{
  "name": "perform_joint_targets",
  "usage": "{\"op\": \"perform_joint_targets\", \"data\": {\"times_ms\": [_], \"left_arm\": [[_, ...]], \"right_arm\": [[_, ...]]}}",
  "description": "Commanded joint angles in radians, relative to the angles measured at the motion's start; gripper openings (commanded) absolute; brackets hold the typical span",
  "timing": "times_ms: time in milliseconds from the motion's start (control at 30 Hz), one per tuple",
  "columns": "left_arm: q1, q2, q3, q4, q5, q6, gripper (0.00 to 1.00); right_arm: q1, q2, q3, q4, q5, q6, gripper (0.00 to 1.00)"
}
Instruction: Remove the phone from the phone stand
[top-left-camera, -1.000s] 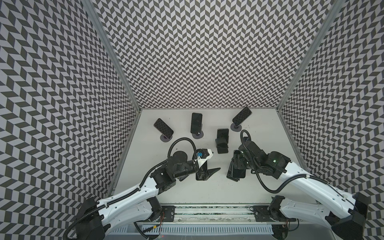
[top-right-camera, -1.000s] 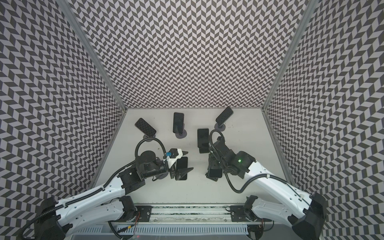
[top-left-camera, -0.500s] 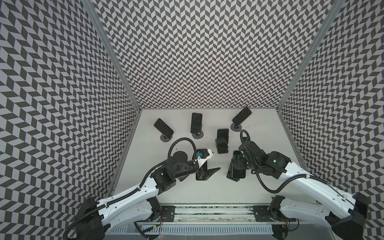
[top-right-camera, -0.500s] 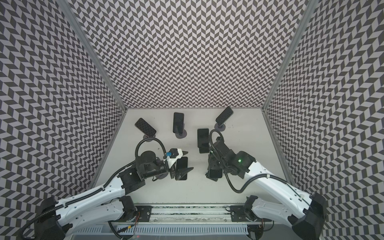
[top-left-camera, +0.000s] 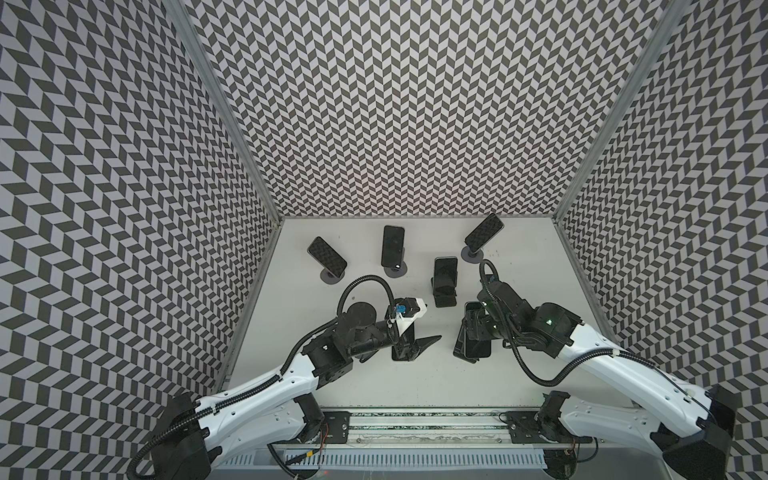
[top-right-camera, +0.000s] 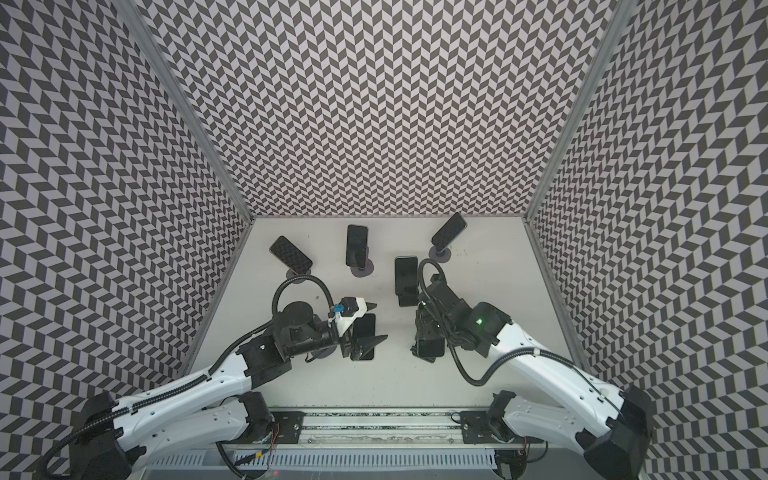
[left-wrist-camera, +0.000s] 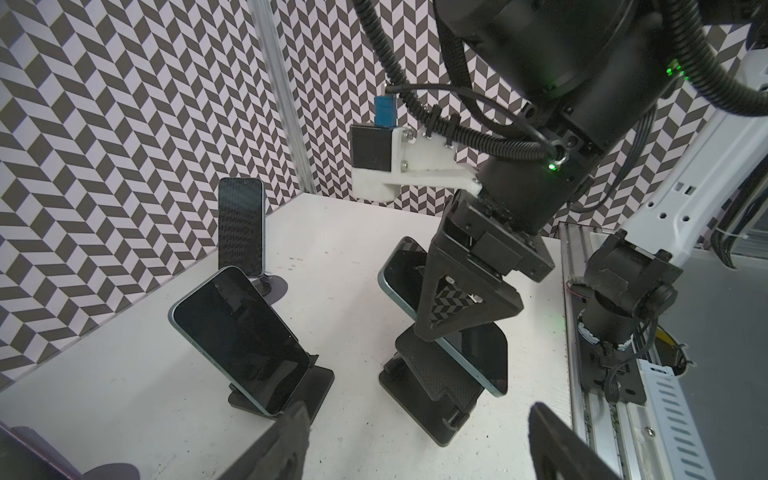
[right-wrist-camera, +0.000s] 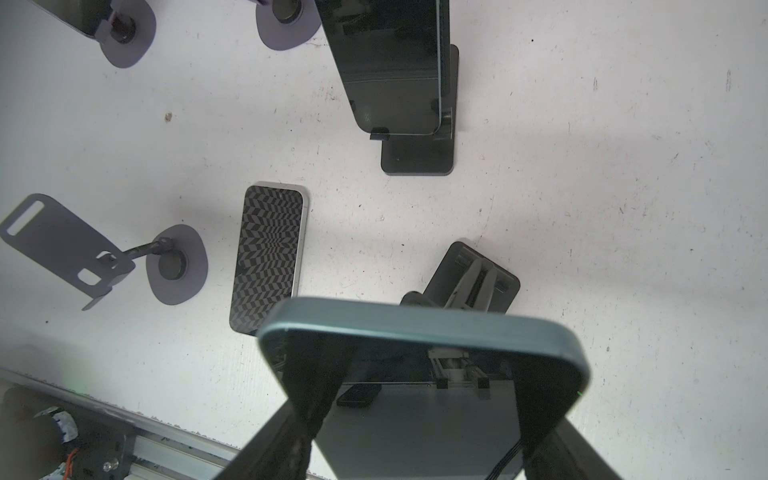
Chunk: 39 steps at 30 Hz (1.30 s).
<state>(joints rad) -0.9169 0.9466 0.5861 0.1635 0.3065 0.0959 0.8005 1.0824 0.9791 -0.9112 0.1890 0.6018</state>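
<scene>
On the bench (top-left-camera: 415, 382), the left end effector (left-wrist-camera: 419, 411) stands half open and empty. At its 3 o'clock, the right end effector (right-wrist-camera: 424, 374) clamps the phone (left-wrist-camera: 482, 357) by its long edges. The phone is tilted just above its stand (left-wrist-camera: 432, 386); contact unclear.

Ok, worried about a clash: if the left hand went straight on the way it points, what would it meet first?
Likely the phone stand and the phone gripped by the right hand; only table lies between. Which comes first is unclear.
</scene>
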Motion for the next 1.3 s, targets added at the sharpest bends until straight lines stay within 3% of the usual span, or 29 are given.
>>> {"op": "perform_joint_targets", "data": {"times_ms": [0, 800, 1267], "left_arm": [[-0.01, 0.009, 0.024, 0.023, -0.005, 0.015, 0.83], [-0.012, 0.058, 0.042, 0.054, 0.016, 0.038, 0.83], [-0.012, 0.119, 0.086, 0.057, 0.036, 0.073, 0.83]], "right_arm": [[-0.009, -0.026, 0.029, 0.046, 0.007, -0.012, 0.0], [-0.066, -0.006, 0.065, 0.029, -0.013, -0.039, 0.0], [-0.216, -0.037, 0.058, 0.0, -0.056, -0.132, 0.0]]}}
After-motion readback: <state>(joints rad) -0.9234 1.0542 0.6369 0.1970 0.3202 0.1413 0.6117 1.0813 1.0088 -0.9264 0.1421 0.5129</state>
